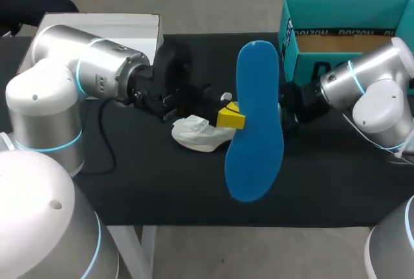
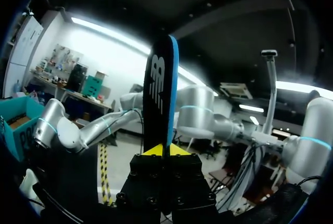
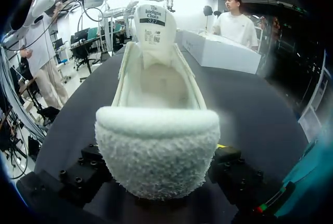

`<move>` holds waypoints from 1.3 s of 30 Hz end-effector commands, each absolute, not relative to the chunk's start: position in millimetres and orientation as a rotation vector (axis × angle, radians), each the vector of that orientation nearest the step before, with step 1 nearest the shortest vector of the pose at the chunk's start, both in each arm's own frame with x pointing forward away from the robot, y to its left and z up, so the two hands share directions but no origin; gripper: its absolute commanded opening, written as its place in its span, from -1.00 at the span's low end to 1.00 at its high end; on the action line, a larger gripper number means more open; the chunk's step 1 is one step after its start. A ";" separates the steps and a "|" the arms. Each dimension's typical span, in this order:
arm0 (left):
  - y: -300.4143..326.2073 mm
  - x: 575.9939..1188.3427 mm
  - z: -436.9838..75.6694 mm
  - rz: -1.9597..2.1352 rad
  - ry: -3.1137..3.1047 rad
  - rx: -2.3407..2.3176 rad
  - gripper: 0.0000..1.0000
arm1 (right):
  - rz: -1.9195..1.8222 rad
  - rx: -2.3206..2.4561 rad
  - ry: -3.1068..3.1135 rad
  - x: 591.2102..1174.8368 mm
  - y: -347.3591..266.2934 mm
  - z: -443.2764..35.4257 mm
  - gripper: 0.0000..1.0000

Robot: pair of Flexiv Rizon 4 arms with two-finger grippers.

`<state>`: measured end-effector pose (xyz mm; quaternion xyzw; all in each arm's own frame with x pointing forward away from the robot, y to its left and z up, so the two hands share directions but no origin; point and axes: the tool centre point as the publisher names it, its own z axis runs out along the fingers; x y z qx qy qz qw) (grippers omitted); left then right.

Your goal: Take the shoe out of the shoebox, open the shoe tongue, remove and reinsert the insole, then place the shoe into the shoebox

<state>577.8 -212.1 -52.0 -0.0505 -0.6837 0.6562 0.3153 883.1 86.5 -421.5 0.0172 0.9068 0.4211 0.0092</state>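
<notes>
Here the left claw [image 2: 165, 151] pinches the insole [image 1: 255, 120] upright, near the shoebox [image 1: 289, 49] edge

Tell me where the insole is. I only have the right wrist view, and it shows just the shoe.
Observer: The left gripper is shut on the blue insole.
Operator: Is it down on the table?
Observer: No, it's held up off the table, standing on end in the left wrist view.
Operator: And the shoebox?
Observer: The teal shoebox stands open at the far right; what shows inside is bare.
</notes>
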 end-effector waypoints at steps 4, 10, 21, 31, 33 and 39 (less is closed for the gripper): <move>-212.0 575.3 -51.9 1.732 -1.806 -0.127 -1.00 | 1.314 0.053 2.833 884.0 87.3 -421.9 -1.00; -212.0 575.3 -51.9 1.732 -1.806 -0.127 -1.00 | 1.314 0.053 2.833 884.0 87.3 -421.9 -1.00; -212.0 575.3 -51.9 1.732 -1.806 -0.127 -1.00 | 1.314 0.053 2.833 884.0 87.3 -421.9 1.00; -212.0 575.3 -51.9 1.732 -1.806 -0.127 -1.00 | 1.108 0.114 2.904 887.0 80.7 -414.3 1.00; -212.0 575.3 -51.9 1.732 -1.806 -0.127 -1.00 | 1.059 0.135 2.922 887.1 76.0 -413.0 1.00; -212.0 575.3 -51.9 1.732 -1.806 -0.127 -1.00 | 0.925 0.189 2.931 889.6 62.1 -401.7 1.00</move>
